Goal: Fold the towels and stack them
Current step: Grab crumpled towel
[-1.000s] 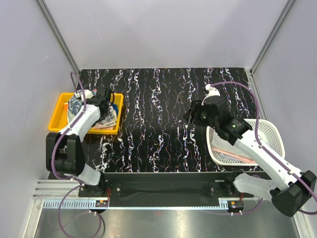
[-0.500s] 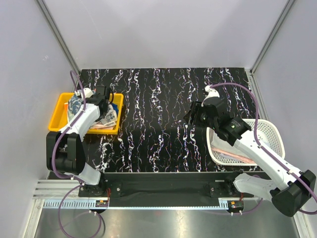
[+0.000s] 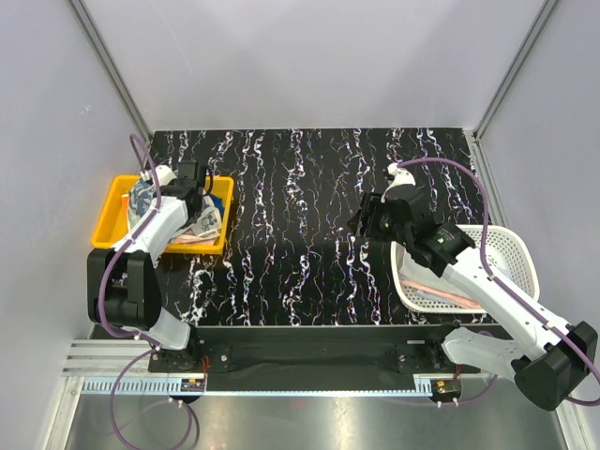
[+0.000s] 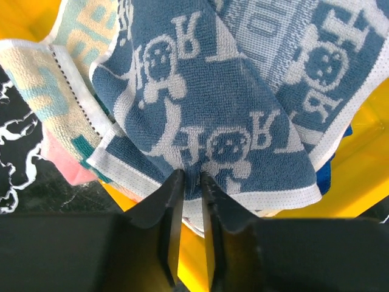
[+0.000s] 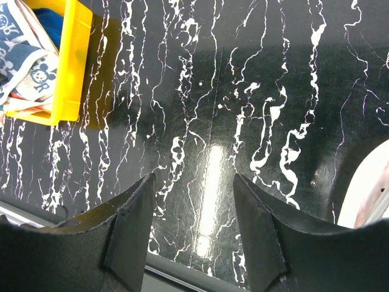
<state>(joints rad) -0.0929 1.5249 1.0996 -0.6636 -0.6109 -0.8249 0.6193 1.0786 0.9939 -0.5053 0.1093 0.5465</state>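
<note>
A heap of towels [image 3: 202,223] fills the yellow tray [image 3: 111,211] at the table's left. In the left wrist view the top one is a dark blue patterned towel [image 4: 206,103] with a white border. It lies over a cream and teal towel [image 4: 42,79] and a pink one [image 4: 64,161]. My left gripper [image 4: 191,176] is shut on the blue towel's near edge, a fold pinched between the tips; from above, the left gripper [image 3: 197,183] is over the tray. My right gripper [image 5: 193,182] hangs open over bare table; seen from above, the right gripper [image 3: 367,217] is right of centre.
A white mesh basket [image 3: 511,248] stands at the right edge with a pink towel [image 3: 441,295] in it. The right wrist view shows the tray [image 5: 73,61] far left and the basket's rim [image 5: 371,194] at right. Grey walls close in the black marbled table [image 3: 300,178].
My left gripper's jaws have come together on the blue towel's edge in the tray. The right arm has shifted only slightly.
</note>
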